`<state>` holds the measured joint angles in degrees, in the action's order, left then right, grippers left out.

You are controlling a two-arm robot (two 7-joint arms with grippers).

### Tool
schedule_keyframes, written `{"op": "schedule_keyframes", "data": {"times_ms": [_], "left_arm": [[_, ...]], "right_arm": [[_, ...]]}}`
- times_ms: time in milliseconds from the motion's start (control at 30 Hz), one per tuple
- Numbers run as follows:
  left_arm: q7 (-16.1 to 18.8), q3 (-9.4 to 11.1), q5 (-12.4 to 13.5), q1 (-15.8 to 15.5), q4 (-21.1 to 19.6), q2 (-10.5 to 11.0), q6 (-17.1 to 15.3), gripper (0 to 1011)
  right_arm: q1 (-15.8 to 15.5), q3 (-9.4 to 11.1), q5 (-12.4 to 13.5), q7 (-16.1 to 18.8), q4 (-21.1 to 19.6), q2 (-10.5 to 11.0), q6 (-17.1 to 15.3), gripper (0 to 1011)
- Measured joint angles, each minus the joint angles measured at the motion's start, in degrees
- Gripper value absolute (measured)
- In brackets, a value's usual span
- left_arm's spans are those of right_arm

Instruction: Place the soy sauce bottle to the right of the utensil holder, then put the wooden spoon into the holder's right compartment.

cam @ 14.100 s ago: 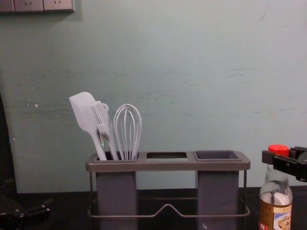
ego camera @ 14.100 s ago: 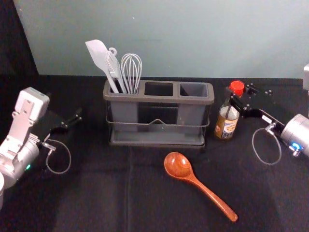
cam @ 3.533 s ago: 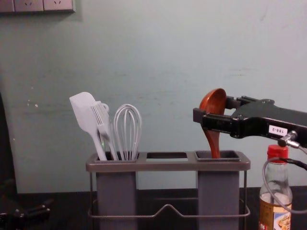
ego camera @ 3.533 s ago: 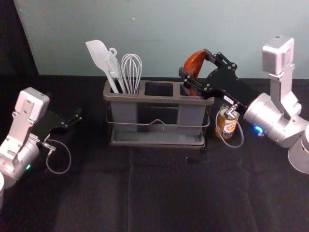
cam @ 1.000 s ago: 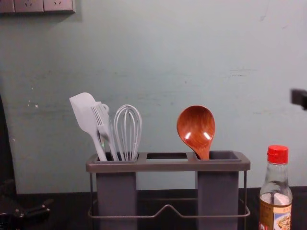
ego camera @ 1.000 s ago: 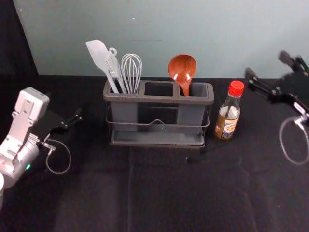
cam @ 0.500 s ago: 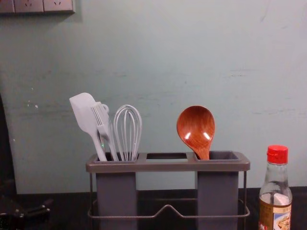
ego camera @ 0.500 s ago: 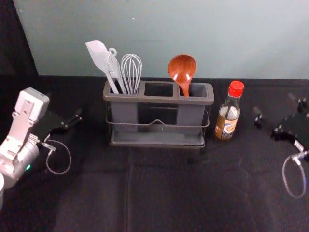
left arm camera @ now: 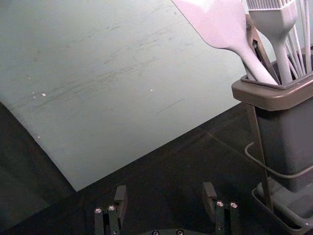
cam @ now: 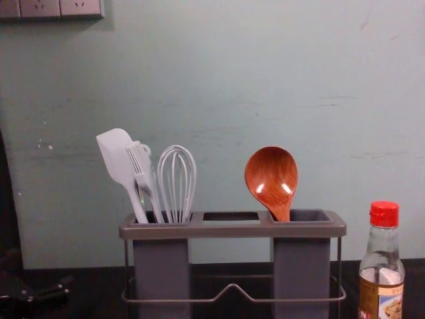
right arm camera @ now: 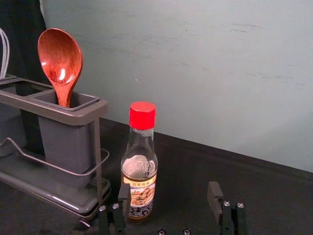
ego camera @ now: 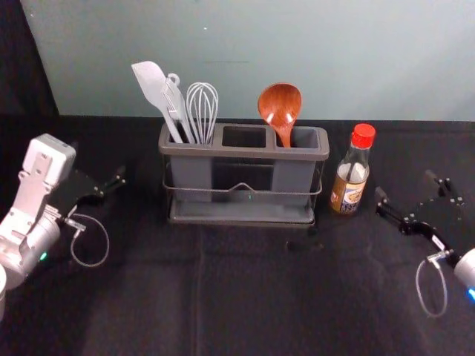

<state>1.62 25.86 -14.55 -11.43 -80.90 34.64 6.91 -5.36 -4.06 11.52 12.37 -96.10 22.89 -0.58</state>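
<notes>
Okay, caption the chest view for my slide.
Brown wooden spoon in the grey rectangular utensil holder's right compartment, red-capped glass soy sauce bottle beside it.

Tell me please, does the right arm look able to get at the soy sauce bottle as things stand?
Probably yes: the right gripper is open and empty, and nothing visible stands between it and the soy sauce bottle. The utensil holder is on the bottle's other side.

My left gripper [ego camera: 100, 162]: black, blocky dark-grey fingertips [left arm camera: 121, 197], round silvery screws [left arm camera: 111, 208]. Left arm [ego camera: 24, 211] silver-white, boxy housing [ego camera: 52, 154], silver cylinder [ego camera: 33, 241], green light [ego camera: 43, 256], thin grey cable [ego camera: 107, 239] looped. My right gripper [ego camera: 405, 187]: black too, small pale label [ego camera: 439, 242], silver cylindrical section [ego camera: 467, 268], blue light [ego camera: 471, 294], another grey cable loop [ego camera: 445, 292].
</notes>
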Motion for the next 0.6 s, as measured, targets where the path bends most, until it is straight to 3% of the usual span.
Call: {"op": "schedule_keyframes", "data": {"times_ms": [333, 600], "left_arm": [[0.00, 0.00, 0.00, 0.00, 0.00, 0.00, 0.00, 1005], [0.00, 0.00, 0.00, 0.00, 0.00, 0.00, 0.00, 1005]], "right_arm": [[2.46, -0.14, 2.41, 4.51, 5.34, -2.06, 5.77, 1004], [3.19, -0.13, 3.97, 6.02, 6.92, -2.43, 7.58, 1004]]}}
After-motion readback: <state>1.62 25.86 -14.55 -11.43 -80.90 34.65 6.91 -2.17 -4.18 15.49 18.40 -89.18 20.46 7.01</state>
